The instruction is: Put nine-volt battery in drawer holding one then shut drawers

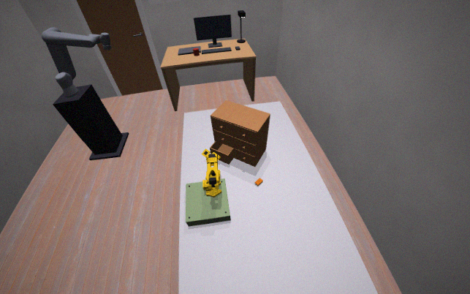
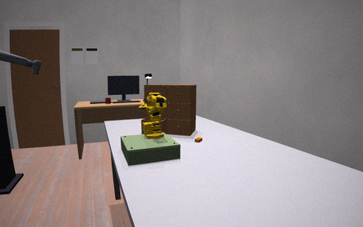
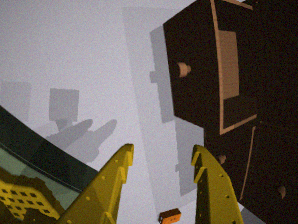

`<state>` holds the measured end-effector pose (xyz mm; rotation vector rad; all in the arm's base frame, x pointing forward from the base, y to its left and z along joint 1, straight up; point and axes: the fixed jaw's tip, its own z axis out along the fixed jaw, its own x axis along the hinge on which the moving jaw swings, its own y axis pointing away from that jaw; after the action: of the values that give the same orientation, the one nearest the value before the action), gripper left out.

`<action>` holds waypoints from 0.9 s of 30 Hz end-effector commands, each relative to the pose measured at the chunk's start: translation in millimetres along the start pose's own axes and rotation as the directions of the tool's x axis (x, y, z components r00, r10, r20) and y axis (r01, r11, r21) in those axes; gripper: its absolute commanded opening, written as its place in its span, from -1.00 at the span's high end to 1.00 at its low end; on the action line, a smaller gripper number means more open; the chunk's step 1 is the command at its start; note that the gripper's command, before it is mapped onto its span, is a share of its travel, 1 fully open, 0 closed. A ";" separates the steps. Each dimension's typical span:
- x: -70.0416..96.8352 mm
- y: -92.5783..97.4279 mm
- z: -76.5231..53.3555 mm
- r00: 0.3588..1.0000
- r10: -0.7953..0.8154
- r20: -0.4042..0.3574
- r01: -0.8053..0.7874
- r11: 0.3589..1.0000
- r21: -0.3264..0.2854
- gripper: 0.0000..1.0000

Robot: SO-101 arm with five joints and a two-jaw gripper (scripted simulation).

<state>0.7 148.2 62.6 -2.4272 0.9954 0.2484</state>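
Note:
The orange nine-volt battery (image 1: 259, 181) lies on the white table, in front of and to the right of the brown chest of drawers (image 1: 240, 132). It also shows in the exterior view (image 2: 198, 139) and low in the wrist view (image 3: 169, 216). The chest's bottom left drawer (image 1: 224, 151) is pulled out; the part of its inside seen in the wrist view (image 3: 228, 72) looks bare. The other drawers are shut. My yellow gripper (image 1: 207, 153) hangs raised in front of the open drawer, well above the table. Its fingers stand slightly apart with nothing between them.
My arm stands on a green base block (image 1: 207, 202) near the table's left edge. A grey robot arm on a black pedestal (image 1: 87, 121) stands on the floor to the left. A desk with a monitor (image 1: 209, 55) is beyond the table.

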 end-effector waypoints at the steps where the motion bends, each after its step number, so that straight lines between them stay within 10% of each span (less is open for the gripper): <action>1: 2.5 4.5 1.4 0.995 -0.103 -0.005 0.103 0.995 -0.018 0.57; 27: 4.6 4.6 1.3 0.761 -0.649 0.016 0.649 0.761 -0.018 0.57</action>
<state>1.9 146.4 61.6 -2.5952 0.1948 0.0403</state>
